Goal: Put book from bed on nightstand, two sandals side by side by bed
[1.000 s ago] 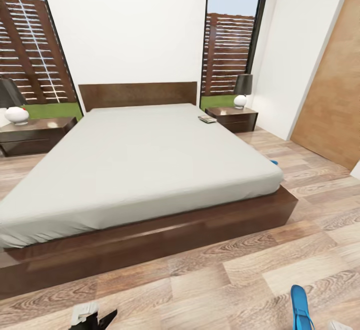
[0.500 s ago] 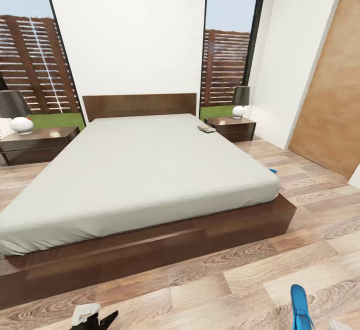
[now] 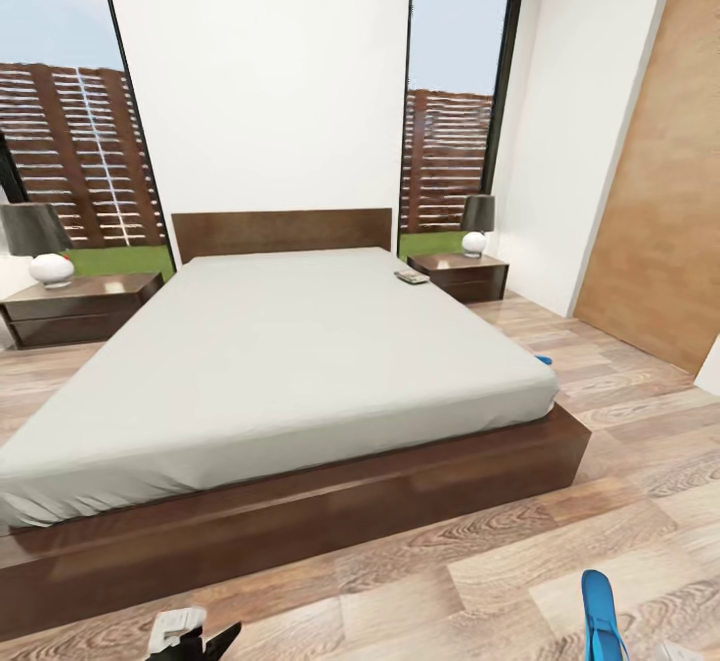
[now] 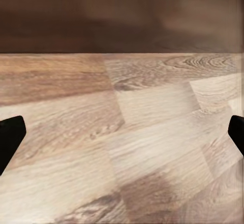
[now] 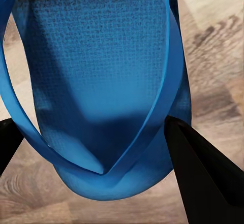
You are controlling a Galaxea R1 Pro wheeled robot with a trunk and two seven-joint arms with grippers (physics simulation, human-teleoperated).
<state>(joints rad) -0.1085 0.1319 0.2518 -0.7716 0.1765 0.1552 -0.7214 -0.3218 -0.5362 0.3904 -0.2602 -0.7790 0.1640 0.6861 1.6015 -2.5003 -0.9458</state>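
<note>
Bedroom: bed (image 3: 280, 361) ahead; right pincer (image 5: 96, 148) clamps sandal (image 5: 96, 82).

Whole head view has tilted upward since the earlier pictures: bed (image 3: 280, 361), headboard (image 3: 282, 233) and both nightstands sit lower in the frame, and more of the white wall and the window tops shows. Book (image 3: 411, 277) and far sandal (image 3: 543, 360) slid down-frame with the bed. Left gripper (image 3: 190, 638) now sits lower at the bottom edge.
</note>
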